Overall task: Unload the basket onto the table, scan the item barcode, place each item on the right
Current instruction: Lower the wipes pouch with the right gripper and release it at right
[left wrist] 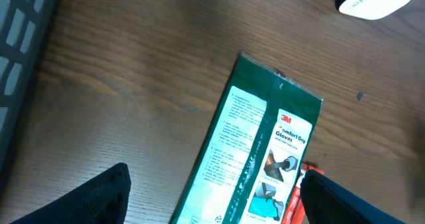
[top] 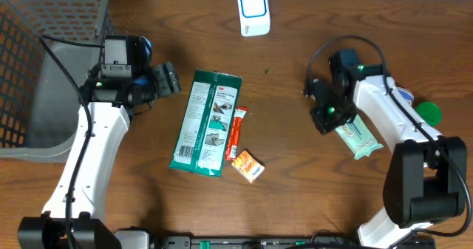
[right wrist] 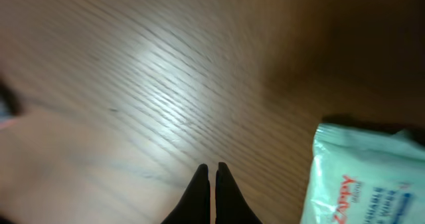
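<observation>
**Q:** Which step is this, and where is the item?

**A:** The pickup, I judge. My right gripper (right wrist: 212, 165) hangs pinched shut and empty, just beside the wipes (right wrist: 362, 177) near the table's (top: 295, 197) right edge. My left gripper (top: 168, 79) stands wide, holding nothing, by the gloves (top: 205, 122).

**Q:** What comes next?

**A:** Open, straddle the wipes, then lift them toward the scanner (top: 253, 11) at the far edge.

Brown wood-grain bench (top: 295, 190). Dark green 3M glove pack (top: 207, 122) with a white text panel; red stick sachet (top: 235, 133) and orange box (top: 248, 165) on its right. Pale mint wipes packet (top: 360, 137) with red lettering, right. White scanner (top: 253, 11) edged blue, far. Grey mesh basket (top: 29, 27), left.
</observation>
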`<state>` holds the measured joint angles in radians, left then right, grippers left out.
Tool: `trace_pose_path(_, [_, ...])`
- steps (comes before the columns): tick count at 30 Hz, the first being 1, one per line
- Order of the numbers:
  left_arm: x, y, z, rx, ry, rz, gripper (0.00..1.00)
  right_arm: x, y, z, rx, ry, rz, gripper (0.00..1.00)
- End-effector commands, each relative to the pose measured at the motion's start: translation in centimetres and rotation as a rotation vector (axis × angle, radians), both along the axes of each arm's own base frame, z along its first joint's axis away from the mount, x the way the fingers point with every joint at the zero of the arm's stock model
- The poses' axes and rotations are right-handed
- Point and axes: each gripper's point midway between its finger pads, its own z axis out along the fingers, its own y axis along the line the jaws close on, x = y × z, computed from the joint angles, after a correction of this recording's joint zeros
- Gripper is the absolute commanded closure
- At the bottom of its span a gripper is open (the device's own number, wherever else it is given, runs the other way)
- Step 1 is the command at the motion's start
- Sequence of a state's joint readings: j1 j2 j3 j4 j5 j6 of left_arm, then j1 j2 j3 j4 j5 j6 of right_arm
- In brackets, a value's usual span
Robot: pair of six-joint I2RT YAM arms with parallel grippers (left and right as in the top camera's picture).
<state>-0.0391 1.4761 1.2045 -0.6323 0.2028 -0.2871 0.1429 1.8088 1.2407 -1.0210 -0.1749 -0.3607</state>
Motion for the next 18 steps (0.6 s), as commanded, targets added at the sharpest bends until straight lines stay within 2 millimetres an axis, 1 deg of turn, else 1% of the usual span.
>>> trace_pose_path(1, [0.4,0.4,1.0,0.013,-0.027,0.008,0.17,-1.7,-2.7,-2.6,-0.162,0.026,-0.064,0.98])
trace_pose_path(5, [0.4,0.4,1.0,0.013,-0.027,0.008,0.17,-1.7,-5.4,-4.9,-0.286,-0.033,-0.076,0.98])
trace_pose_path(7, [0.4,0.4,1.0,0.013,-0.027,0.008,0.17,-1.6,-6.4,-5.4,-0.332,-0.054,-0.083,0.99])
trace_pose_path(11, [0.4,0.4,1.0,0.013,-0.026,0.008,0.17,-1.4,-8.0,-5.2,-0.415,-0.070,-0.091,0.99])
trace_pose_path(18, [0.4,0.4,1.0,0.013,-0.026,0.008,0.17,-0.8,-10.1,-4.4,-0.544,-0.103,-0.092,0.99])
